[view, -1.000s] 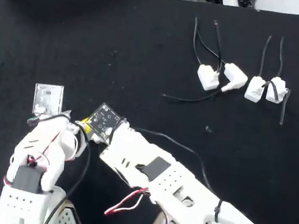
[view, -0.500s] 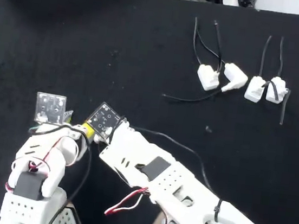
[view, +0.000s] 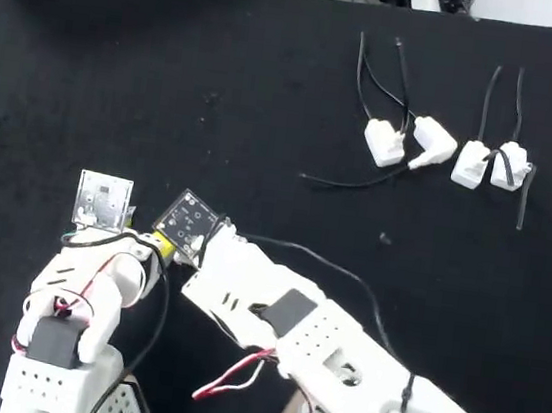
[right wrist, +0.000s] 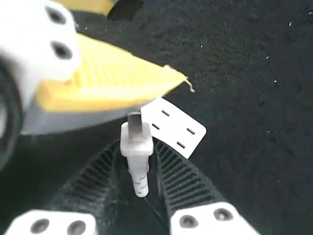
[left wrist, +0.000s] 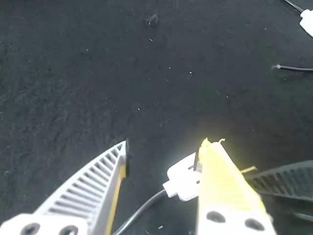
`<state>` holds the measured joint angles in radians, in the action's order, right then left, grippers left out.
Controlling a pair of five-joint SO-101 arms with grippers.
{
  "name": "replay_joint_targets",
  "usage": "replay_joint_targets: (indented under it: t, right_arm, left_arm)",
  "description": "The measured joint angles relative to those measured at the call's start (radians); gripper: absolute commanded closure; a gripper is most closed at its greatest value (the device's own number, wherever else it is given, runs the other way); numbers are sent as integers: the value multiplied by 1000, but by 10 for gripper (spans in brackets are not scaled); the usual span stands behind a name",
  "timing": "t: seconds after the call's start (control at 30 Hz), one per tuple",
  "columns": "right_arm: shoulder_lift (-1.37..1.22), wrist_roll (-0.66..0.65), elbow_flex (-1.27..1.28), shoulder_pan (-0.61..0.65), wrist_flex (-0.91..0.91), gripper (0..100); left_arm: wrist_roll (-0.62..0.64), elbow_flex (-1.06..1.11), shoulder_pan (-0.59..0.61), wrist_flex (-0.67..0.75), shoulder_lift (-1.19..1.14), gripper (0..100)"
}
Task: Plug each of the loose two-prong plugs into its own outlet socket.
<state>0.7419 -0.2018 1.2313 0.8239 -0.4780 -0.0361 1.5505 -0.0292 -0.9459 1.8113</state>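
Firmly gripped, the small white two-prong plug with a ribbed neck (right wrist: 134,142) stands between the two black ribbed fingers of the right end effector (right wrist: 139,149), which closes narrowly on its body. Its prongs point away from the wrist, toward a flat white plastic outlet socket block with dark slots (right wrist: 178,128). The block lies on the black bench just beyond the plug, and the prongs are not yet in the slots.

A yellow ribbed finger (right wrist: 112,78) of the left end effector hangs close over the plug. In the left wrist view this left end effector (left wrist: 166,144) is spread wide, with one white finger and one yellow finger, and it holds nothing. A white plastic piece on a black wire (left wrist: 183,182) sits just beside the yellow finger. I cannot tell if this piece is the plug or the socket.

From above, both arms meet at the near left part of the black bench (view: 271,85). Four more small white plastic pieces with thin black wires (view: 385,142) (view: 433,142) (view: 471,162) (view: 511,165) lie in a row at the far right, well apart from the arms.
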Motion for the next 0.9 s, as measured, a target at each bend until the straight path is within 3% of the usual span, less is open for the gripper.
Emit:
replay_joint_targets:
  t: [0.4,0.67,0.9]
  right_arm:
    - [107,-2,31,0,-5,988]
    - [-21,-31,26,3,14,988]
    - [-68,-37,3,3,17,988]
  left_arm:
    - [-5,-3,3,6,8,762]
    - [34,-17,38,-2,-2,759]
    - [-11,2,-48,-2,-5,762]
